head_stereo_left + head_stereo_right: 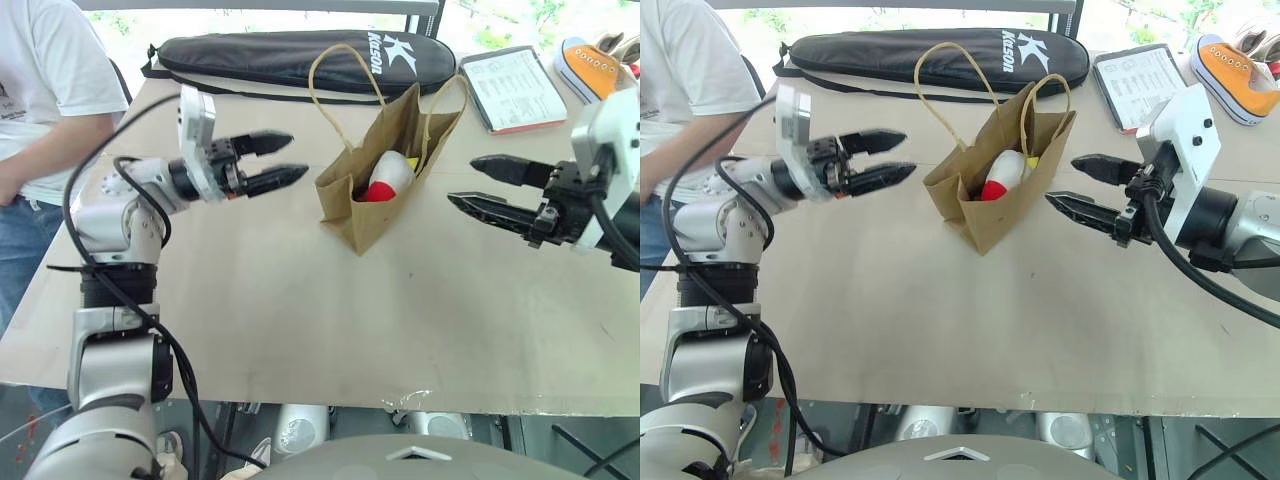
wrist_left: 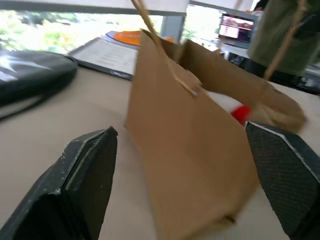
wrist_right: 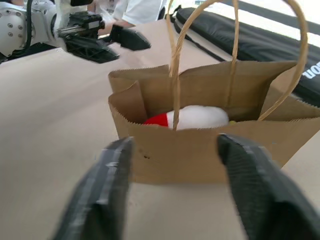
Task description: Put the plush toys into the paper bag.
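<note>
Bag standing between two empty hands

The paper bag (image 1: 385, 170) is sitting upright on the desk (image 1: 300, 320), with the white-and-red plush toy (image 1: 385, 178) poking out of its mouth. The left hand (image 1: 275, 160) and right hand (image 1: 480, 182) are hovering either side, fingers apart, touching nothing.

Silver-grey jointed arms, white wrist housings, looping black cables, two-fingered black left hand (image 1: 274, 159).
</note>
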You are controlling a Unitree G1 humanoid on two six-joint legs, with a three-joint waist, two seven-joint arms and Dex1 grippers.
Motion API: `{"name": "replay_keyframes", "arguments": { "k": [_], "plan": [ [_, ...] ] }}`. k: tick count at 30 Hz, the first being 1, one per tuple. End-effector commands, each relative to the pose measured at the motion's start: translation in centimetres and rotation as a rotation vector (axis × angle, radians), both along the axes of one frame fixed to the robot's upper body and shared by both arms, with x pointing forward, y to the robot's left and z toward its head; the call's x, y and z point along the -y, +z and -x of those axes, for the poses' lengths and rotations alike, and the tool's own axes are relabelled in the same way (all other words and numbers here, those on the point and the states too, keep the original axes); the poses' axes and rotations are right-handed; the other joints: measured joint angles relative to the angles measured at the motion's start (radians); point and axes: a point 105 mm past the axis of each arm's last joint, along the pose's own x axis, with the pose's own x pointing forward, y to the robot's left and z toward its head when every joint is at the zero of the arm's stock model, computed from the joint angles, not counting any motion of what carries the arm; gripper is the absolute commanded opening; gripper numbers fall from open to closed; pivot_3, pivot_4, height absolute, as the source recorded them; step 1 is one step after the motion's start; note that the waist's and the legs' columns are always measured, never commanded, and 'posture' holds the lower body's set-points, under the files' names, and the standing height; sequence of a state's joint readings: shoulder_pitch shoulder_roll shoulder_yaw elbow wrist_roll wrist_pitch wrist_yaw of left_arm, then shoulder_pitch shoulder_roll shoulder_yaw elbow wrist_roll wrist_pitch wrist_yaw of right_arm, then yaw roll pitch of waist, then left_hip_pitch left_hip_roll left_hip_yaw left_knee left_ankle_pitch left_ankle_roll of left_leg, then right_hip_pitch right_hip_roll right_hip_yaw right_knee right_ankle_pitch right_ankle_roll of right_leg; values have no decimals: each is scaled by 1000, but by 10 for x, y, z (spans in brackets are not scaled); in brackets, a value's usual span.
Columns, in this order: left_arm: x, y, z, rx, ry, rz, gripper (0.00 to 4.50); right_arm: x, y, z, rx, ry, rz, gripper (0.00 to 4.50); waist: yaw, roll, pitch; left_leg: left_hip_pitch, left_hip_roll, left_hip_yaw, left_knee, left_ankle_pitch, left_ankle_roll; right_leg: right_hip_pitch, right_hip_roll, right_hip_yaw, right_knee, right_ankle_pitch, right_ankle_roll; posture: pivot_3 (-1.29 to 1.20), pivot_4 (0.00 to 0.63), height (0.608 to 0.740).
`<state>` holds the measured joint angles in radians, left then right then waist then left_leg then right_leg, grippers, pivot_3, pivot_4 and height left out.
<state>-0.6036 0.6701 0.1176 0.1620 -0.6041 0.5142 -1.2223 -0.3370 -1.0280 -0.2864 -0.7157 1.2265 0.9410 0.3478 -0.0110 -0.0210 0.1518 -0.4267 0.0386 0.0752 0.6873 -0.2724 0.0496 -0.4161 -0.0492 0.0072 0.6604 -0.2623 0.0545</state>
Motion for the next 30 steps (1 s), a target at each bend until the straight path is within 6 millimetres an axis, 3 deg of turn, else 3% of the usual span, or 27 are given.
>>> {"name": "replay_keyframes", "arguments": {
  "k": [1, 2, 3, 9, 13, 18, 25, 30],
  "plan": [
    [17, -10, 14, 32, -34, -42, 4500, -6, -30, -15, 30, -10, 90, 648, 0, 0, 0, 0, 0, 0, 0, 0, 0, 0, 0, 1, 0, 0, 0, 0, 150, 740],
    [21, -14, 14, 33, -22, -44, 4500, -11, -37, -22, 46, -7, 103, 152, 1, 0, 0, 0, -1, 0, 1, 0, 0, 0, 0, 1, 0, 0, 0, 0, 150, 740],
    [25, -17, 13, 39, -6, -44, 4500, -16, -42, -28, 64, -4, 110, 62, 1, 0, 0, 0, -1, 0, 1, 0, 0, 0, 0, 1, 1, 0, 0, 0, 150, 740],
    [45, -22, 14, 73, 46, -32, 4500, -50, -56, -63, 145, 30, 69, 62, 1, 0, 0, 0, -1, 0, 3, 0, 0, -1, 2, 1, 2, 0, 0, 0, 150, 740],
    [58, -23, 23, 92, 64, -19, 4500, -76, -57, -62, 142, 127, 10, 62, 1, 0, 0, -2, -1, -1, 2, 0, 0, -1, 1, 0, 1, 0, 0, 0, 150, 740],
    [63, -19, 28, 108, 114, -8, 4500, -85, -58, -59, 136, 157, -22, 62, 2, 0, 0, -1, -1, -1, 2, 0, -1, -1, 0, -1, 1, 0, 0, 0, 150, 740],
    [57, -30, 41, 146, 142, -95, 4500, -93, -60, -54, 111, 173, -73, 62, 1, 0, 0, 0, -1, -1, 2, 1, -1, 0, 1, -2, 2, 0, 0, 0, 150, 740],
    [62, -35, 35, 193, 214, -113, 4500, -102, -56, -52, 100, 192, -126, 62, 4, 0, 0, 0, -1, -1, 2, 1, -1, 0, 0, -2, 2, 0, 0, 0, 150, 740]
  ]
}}
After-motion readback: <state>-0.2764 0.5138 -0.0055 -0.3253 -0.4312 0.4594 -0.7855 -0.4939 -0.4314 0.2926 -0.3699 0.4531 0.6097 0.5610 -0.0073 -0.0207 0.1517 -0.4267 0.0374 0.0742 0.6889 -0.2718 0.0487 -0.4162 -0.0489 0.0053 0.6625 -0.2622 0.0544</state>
